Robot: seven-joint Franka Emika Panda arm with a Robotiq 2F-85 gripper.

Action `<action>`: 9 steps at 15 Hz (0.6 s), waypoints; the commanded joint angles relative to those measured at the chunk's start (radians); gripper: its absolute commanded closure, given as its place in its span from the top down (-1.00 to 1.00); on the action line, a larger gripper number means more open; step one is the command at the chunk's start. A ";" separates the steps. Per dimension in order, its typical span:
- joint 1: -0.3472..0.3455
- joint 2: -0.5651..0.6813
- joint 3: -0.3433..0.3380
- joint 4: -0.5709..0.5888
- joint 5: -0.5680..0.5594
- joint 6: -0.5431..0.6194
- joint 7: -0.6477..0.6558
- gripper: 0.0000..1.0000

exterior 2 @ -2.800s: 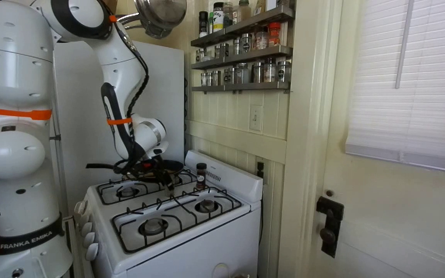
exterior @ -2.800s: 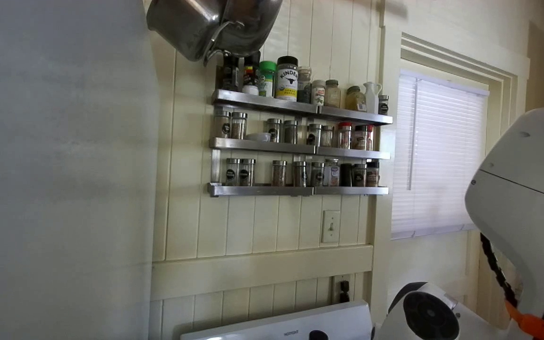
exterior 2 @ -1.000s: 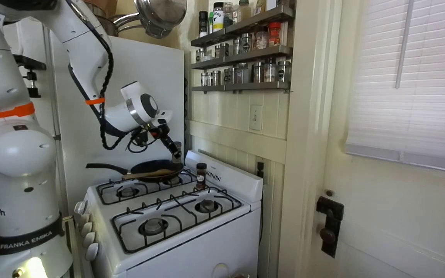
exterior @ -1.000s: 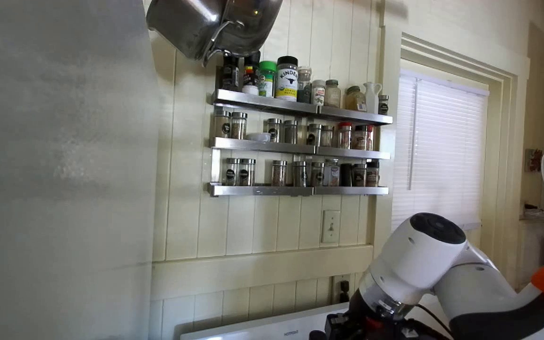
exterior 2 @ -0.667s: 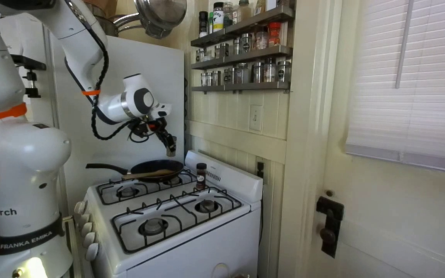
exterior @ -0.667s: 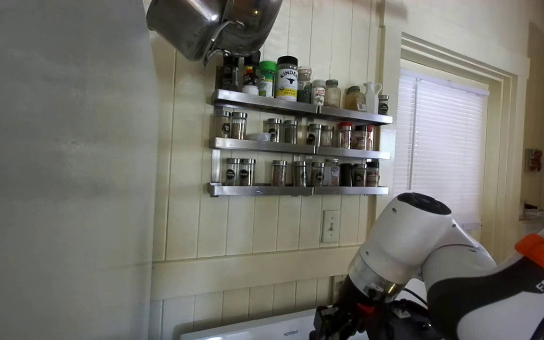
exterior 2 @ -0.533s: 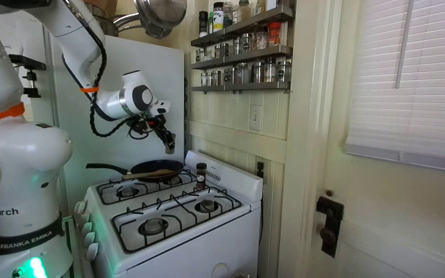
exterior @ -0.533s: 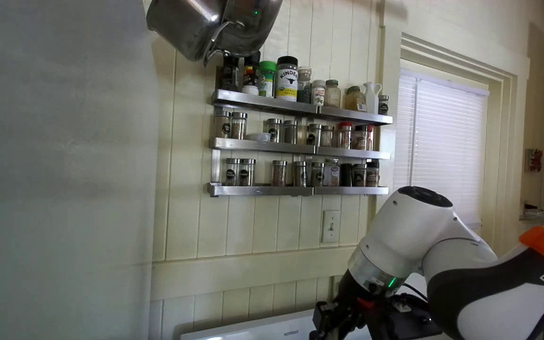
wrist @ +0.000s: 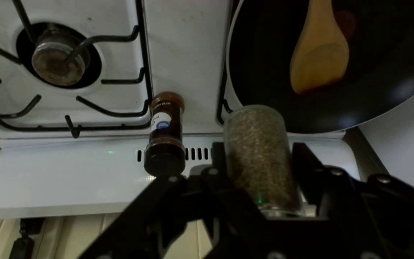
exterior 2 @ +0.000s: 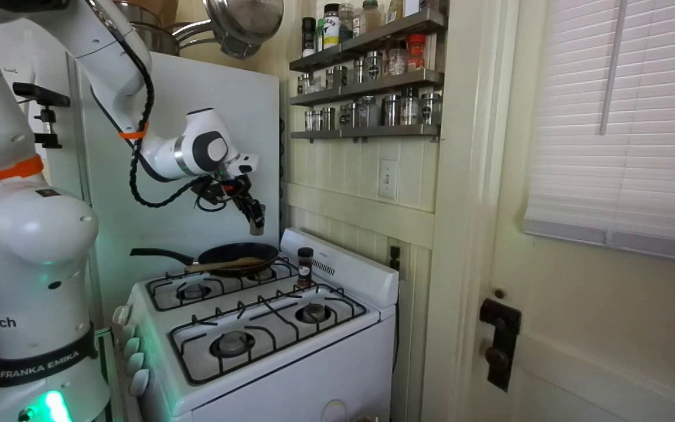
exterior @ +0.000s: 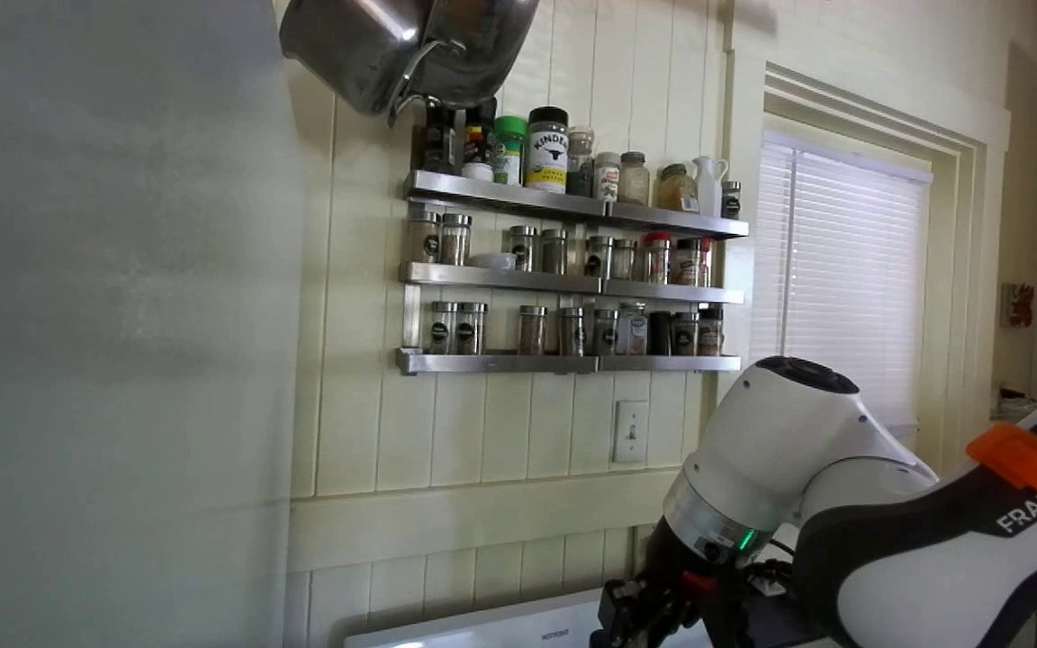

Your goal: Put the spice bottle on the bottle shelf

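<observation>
Glass with grey-brown grains inside sits near the middle of our wrist view: this is the spice bottle [wrist: 259, 140], held fast by the gripper [wrist: 261, 154], whose fingers stand apart by just the bottle's own width.

What has changed is height. Compared with a few seconds ago, the gripper has risen from down at the top of the stove [exterior 2: 308, 369], and the bottle now hangs above it, near the frying pan [wrist: 379, 82] but not touching it. Over the last half second it has barely shifted. We judge the pick done and the carry under way; the bottle shelf [exterior: 554, 282] is higher up and well apart, its jars [exterior: 532, 331] unchanged, so we think much of the lift lies ahead.

Our pan holds a wooden spoon [wrist: 320, 64]; whether food lies there too, we cannot tell. Near the back of the stove a brown bottle [wrist: 166, 133] stands upright, black-capped, its filling dark. Jars line all three tiers, and a small white bowl [exterior: 493, 261] sits on the middle one, its contents hidden. On the bottom tier two jars stand wider apart than most, so we would aim between them, minding the front rail, which could catch the bottle's base.
</observation>
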 commanded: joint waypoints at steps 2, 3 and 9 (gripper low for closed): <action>-0.077 -0.070 0.044 0.098 0.134 -0.134 -0.280 -0.52; -0.091 -0.082 0.044 0.130 0.146 -0.164 -0.322 -0.52; -0.138 -0.081 0.047 0.381 0.176 -0.247 -0.489 -0.52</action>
